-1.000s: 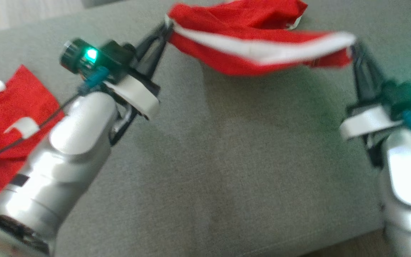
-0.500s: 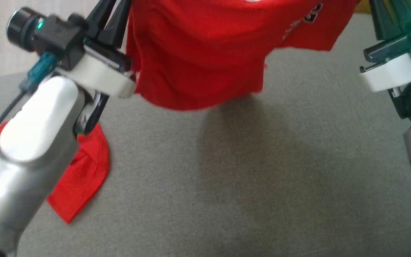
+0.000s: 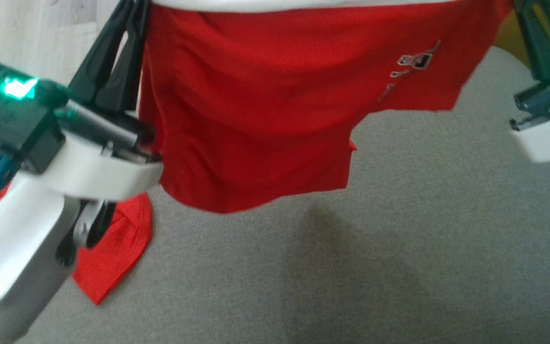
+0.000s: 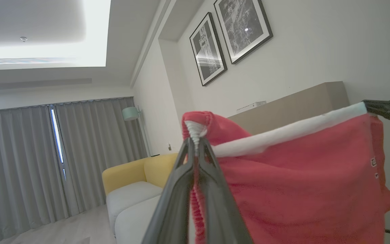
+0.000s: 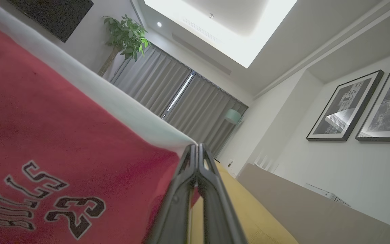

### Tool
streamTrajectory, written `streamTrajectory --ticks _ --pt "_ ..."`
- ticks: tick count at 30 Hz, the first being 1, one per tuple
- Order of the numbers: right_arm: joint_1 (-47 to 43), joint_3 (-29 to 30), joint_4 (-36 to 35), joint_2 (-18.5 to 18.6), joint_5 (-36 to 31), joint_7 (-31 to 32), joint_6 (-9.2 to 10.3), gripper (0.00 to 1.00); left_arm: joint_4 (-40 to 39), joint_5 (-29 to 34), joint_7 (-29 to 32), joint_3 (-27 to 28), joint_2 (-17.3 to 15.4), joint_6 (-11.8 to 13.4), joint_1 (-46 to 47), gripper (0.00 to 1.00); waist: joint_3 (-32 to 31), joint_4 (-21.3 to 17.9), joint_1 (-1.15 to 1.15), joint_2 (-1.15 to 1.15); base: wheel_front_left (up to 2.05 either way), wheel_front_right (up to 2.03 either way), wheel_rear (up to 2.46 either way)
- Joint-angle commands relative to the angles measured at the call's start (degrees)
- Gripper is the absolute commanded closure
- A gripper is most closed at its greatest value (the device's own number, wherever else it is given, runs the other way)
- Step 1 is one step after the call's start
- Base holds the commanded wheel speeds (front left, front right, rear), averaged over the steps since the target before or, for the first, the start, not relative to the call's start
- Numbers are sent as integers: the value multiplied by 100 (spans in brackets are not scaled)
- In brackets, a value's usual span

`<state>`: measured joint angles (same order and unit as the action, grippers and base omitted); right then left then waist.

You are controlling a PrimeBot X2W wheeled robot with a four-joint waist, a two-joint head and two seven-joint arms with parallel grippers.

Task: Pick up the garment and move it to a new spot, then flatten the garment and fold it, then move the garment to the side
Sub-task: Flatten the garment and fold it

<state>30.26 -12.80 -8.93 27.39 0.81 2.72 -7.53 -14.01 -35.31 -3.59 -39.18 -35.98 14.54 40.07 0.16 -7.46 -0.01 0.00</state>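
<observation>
The garment (image 3: 256, 119) is a pair of red shorts with a white waistband and a small black print. It hangs spread in the air above the grey cushion (image 3: 375, 267), held by the waistband at both ends. My left gripper (image 3: 134, 7) is shut on the left end of the band, seen close up in the left wrist view, where my left gripper (image 4: 195, 144) pinches bunched white fabric of the garment (image 4: 300, 186). My right gripper (image 3: 525, 9) is shut on the other end; my right gripper (image 5: 196, 149) clamps the band's corner of the garment (image 5: 46, 135).
A second red cloth (image 3: 117, 248) lies on the cushion under my left forearm. Pale wooden floor (image 3: 41, 33) shows beyond the cushion's far left edge. A yellow and white sofa (image 4: 130, 176) stands behind.
Both arms have lifted the shorts off the cushion, from a stretched bundle to hanging full length. The head camera has shifted too.
</observation>
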Motion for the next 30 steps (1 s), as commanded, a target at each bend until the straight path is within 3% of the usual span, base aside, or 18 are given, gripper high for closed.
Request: streamTrajectory --ticks 1,5,9,13,17,22,26,30 --pt "-70 41 -391 118 67 221 4 100 -366 -49 149 374 -340 124 151 100 87 7 1 0 0 0 0" --pt "-108 18 -571 238 149 497 4 100 -572 -62 359 408 -472 170 194 100 328 27 1 0 0 0 0" --pt "421 -229 -229 391 369 561 4 100 -207 -230 498 436 -349 -68 625 100 861 45 1 0 0 0 0" --pt "1511 -638 725 517 515 333 4 100 785 -336 503 424 2 -556 1529 100 1560 56 1 0 0 0 0" --pt "2874 -986 1945 353 494 -70 4 100 2106 -137 312 373 320 -1061 2644 100 2113 3 1 0 0 0 0" --pt "4173 -944 3418 36 132 -792 4 100 3569 27 -374 472 792 -1399 3731 100 2475 15 1 0 0 0 0" --pt "4537 -859 4330 -200 -130 -1293 4 100 4316 84 -914 520 1112 -1566 4079 100 2610 50 1 0 0 0 0" --pt "4314 -1036 4937 -305 -280 -1529 4 100 4705 162 -1093 424 1374 -1790 3946 100 2685 118 1 0 0 0 0"
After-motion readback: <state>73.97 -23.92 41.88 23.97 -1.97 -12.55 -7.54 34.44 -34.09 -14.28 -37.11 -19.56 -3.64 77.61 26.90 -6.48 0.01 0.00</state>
